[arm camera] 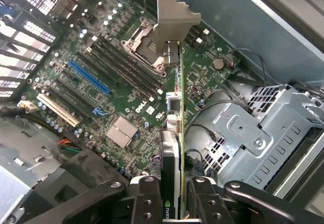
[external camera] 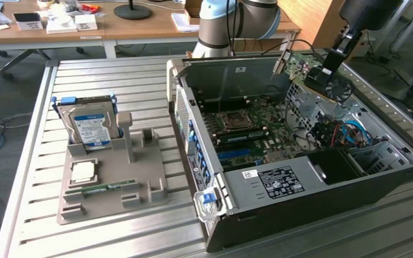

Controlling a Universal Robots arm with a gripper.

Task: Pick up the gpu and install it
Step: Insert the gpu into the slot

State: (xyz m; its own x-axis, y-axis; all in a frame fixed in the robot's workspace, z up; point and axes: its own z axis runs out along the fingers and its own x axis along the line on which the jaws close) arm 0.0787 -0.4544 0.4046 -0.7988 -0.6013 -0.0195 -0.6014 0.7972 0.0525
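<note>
The gpu (external camera: pixel 300 63) hangs tilted in the air over the back right of the open computer case (external camera: pixel 278 215), with my gripper (external camera: pixel 325 75) shut on it near its black fan. In the wrist view the gpu (arm camera: pixel 174 133) is edge-on between my fingers (arm camera: pixel 147 198), and its silver end bracket (arm camera: pixel 174 16) points away from the gripper (arm camera: pixel 172 206). Below it lies the green motherboard (arm camera: pixel 126 97) with a blue slot (arm camera: pixel 90 77) and a white slot (arm camera: pixel 56 108). The card touches nothing in the case.
A silver drive cage (arm camera: pixel 253 133) and cables sit beside the card's path inside the case. On the slatted table at the exterior view's left, a grey holder (external camera: pixel 146 161) carries a hard drive (external camera: pixel 90 126), a processor (external camera: pixel 83 172) and a RAM stick (external camera: pixel 102 188).
</note>
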